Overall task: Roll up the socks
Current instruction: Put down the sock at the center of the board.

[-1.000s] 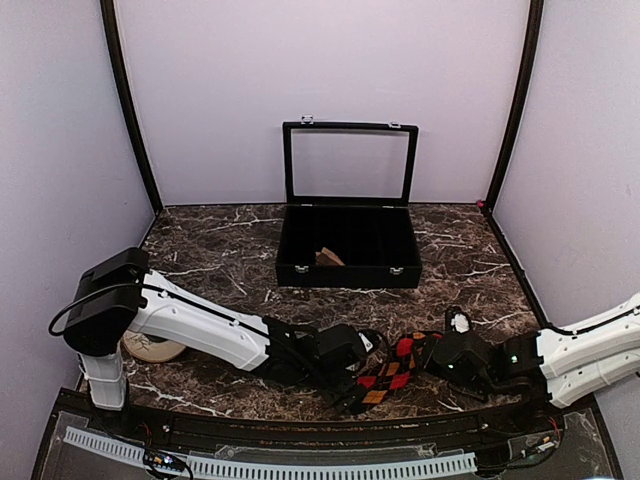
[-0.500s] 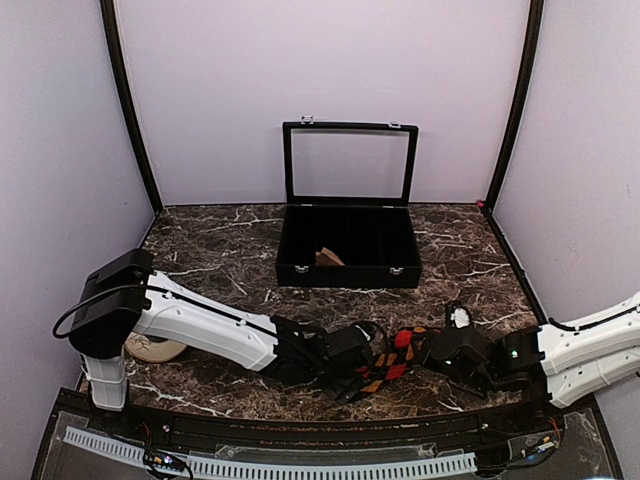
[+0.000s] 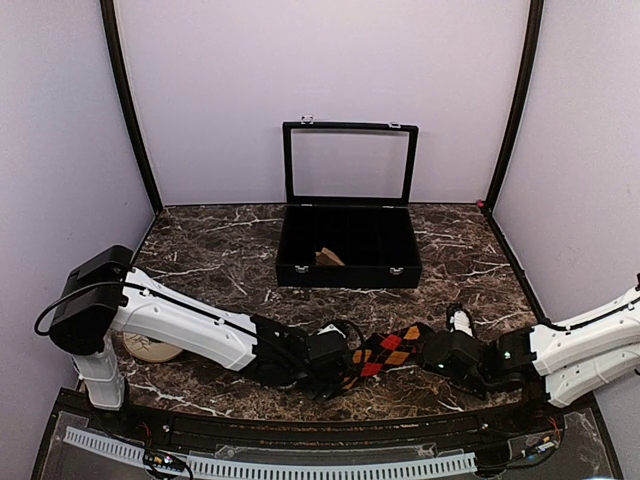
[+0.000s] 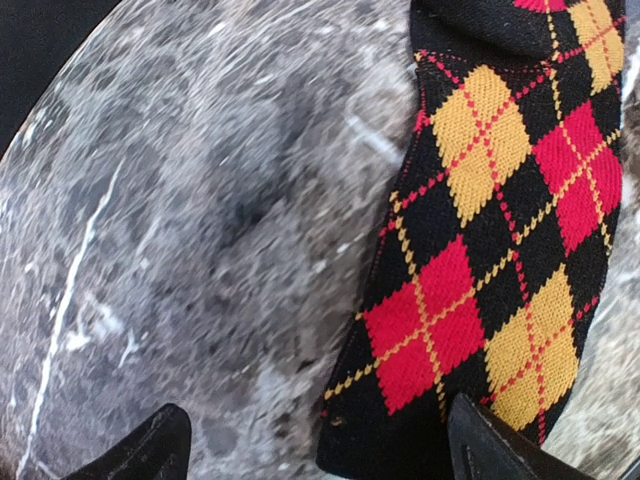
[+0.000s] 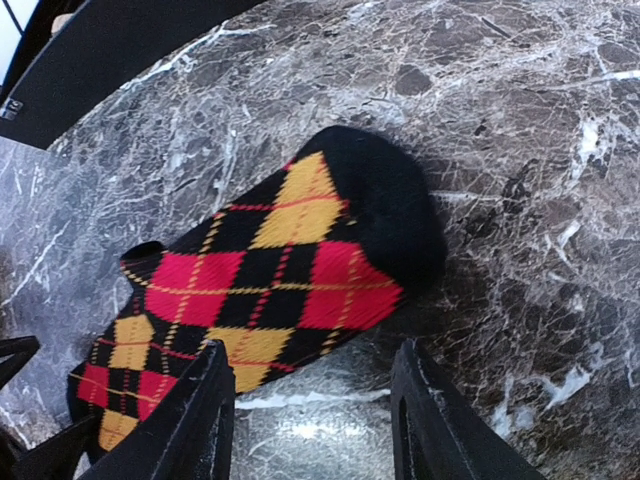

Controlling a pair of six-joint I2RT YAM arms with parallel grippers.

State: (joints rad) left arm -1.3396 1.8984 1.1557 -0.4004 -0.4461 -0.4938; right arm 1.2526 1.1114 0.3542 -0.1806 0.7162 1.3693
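Observation:
The argyle sock point(image 3: 385, 348) lies stretched flat on the marble near the front edge, between my two grippers. My left gripper point(image 3: 333, 362) stands open at its left end; in the left wrist view the sock point(image 4: 490, 250) runs up the right side, its black end lies between the wide-spread fingertips point(image 4: 150, 450), and the gripper point(image 4: 320, 455) holds nothing. My right gripper point(image 3: 437, 354) is open at the sock's black toe end. In the right wrist view the sock point(image 5: 270, 270) lies just beyond the gripper point(image 5: 315, 420), with bare marble between the fingers. A tan sock point(image 3: 326, 257) sits in the case.
The black compartment case point(image 3: 348, 268) stands open at the back middle, its lid upright. A pale round thing point(image 3: 150, 349) lies under the left arm near its base. Purple walls close in the table on three sides.
The argyle sock still lies stretched out flat between the grippers. The left gripper has drawn back to the left. The right jaws have opened a little wider.

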